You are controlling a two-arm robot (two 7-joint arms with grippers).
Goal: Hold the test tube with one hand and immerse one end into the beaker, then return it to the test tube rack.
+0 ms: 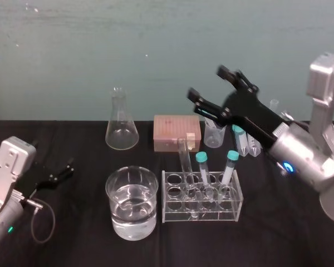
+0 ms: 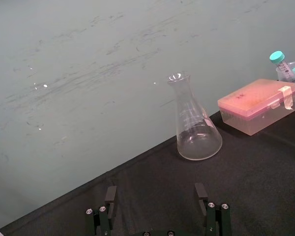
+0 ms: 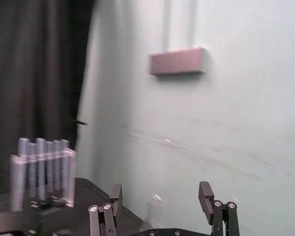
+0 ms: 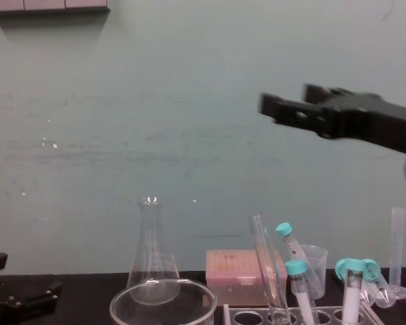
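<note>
Test tube, fragile slick glass in rack: pinch gently below rim; right gripper above rack gapes empty, left gripper far left of rack likewise.

Right hand raised, fingers spread — left hand low, also spread.

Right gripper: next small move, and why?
Probably lower the open right gripper toward the test tube. It hangs high, well clear of the test tube rack, holding nothing, while the tube leans in the rack ungrasped. The left gripper sits parked low at left.
</note>
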